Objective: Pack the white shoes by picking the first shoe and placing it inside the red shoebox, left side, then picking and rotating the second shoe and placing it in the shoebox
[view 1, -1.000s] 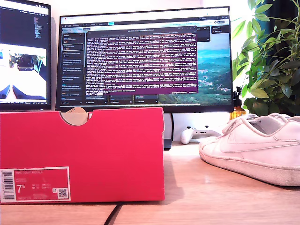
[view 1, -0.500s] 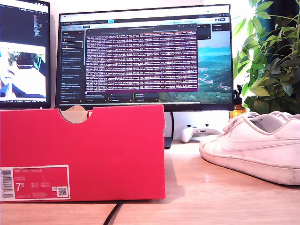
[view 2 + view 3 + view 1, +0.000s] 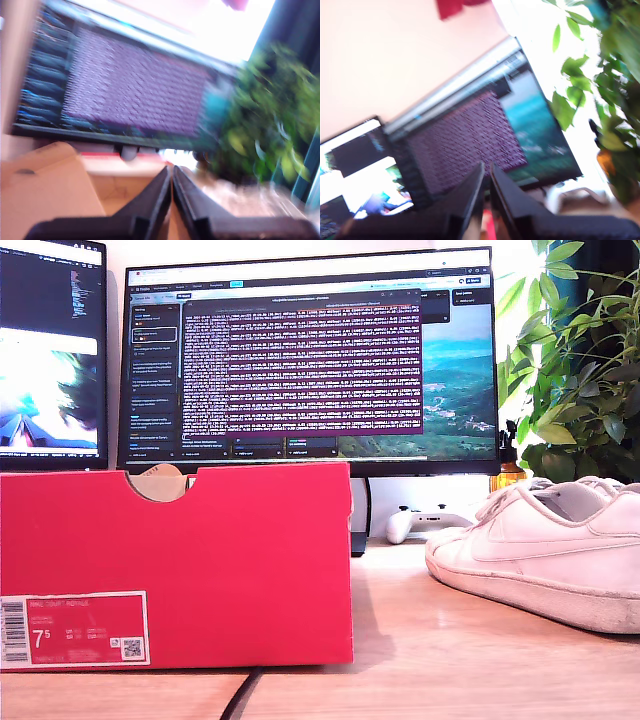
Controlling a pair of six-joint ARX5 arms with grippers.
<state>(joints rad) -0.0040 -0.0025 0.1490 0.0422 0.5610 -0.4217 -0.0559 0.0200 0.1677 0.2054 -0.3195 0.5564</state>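
We are at the very start of the task, as we judge it; no shoe is packed yet. In the exterior view the red shoebox (image 3: 175,565) stands on the wooden desk (image 3: 420,640) at the exterior view's left, with its label side toward the camera; the white shoes (image 3: 545,550) lie at the exterior view's right, well apart from the box. We see clearly 1 shoe with its toe toward the box; behind it a 2nd one seems to show only by a bit of laces and collar. Neither arm appears in the exterior view.

Our first gripper (image 3: 171,187) has its 2 fingers pressed almost together, with only a thin slit between them, and it holds nothing; its blurred view looks over a brown cardboard flap (image 3: 45,185) toward the monitor (image 3: 310,360) and the plant (image 3: 580,350). Our second gripper (image 3: 486,192) is likewise closed to a narrow slit and empty; its view is tilted, aimed at the monitor, with something white and blurred low beside the plant, perhaps a shoe or the white controller (image 3: 425,523); we cannot tell which.

The step in hand is the approach to the 1st shoe. The next move calls for spreading the fingers wide, bringing them down over the nearer shoe, and gripping it firmly before carrying it into the box.
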